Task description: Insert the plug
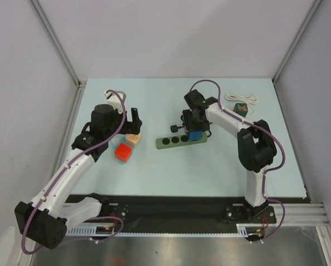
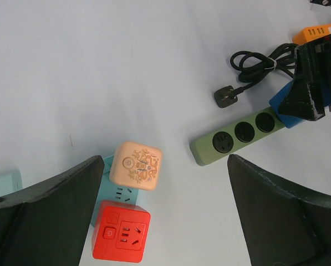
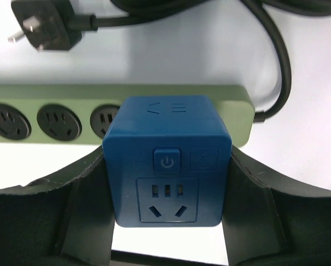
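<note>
My right gripper (image 1: 195,131) is shut on a blue cube plug adapter (image 1: 195,134), with a finger pressing each side of it in the right wrist view (image 3: 166,160). The cube sits over the right end of the green power strip (image 3: 54,113), which lies mid-table (image 1: 173,141). Three round sockets stay uncovered to the cube's left. Its prongs are hidden, so I cannot tell how deep it sits. My left gripper (image 2: 165,216) is open and empty above a peach cube (image 2: 136,165), a red cube (image 2: 121,238) and a teal cube (image 2: 116,191).
The strip's black cable and plug (image 3: 43,25) lie coiled just behind it (image 1: 174,128). An orange adapter (image 2: 312,34) lies beyond the right arm. A white cable (image 1: 242,98) and a small green item (image 1: 241,107) lie at the back right.
</note>
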Action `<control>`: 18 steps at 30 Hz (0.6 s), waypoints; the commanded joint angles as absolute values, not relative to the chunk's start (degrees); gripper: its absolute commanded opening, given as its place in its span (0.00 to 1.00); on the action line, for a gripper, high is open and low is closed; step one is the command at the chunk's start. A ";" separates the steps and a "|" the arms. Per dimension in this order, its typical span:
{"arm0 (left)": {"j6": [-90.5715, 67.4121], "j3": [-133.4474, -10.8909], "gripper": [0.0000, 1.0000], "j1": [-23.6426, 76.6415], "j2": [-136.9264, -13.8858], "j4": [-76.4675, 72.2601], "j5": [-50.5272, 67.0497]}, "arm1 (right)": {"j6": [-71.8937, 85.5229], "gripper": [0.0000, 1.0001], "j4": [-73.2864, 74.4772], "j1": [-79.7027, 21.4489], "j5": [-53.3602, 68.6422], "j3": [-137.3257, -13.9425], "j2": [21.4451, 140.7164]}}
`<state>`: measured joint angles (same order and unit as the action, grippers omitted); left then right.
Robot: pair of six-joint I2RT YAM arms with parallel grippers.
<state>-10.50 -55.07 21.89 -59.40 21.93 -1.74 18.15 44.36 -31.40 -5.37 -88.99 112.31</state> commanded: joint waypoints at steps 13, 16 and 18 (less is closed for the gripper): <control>-11.25 -55.02 1.00 22.24 -58.89 20.48 1.40 | 28.03 0.00 38.50 -33.75 -5.00 -73.58 116.99; -11.43 -55.37 1.00 22.15 -59.33 20.48 2.02 | 28.65 0.00 36.83 -34.71 -6.75 -72.86 117.07; -11.43 -55.46 1.00 22.15 -59.33 20.48 1.93 | 29.61 0.00 36.04 -35.50 -8.52 -72.25 117.25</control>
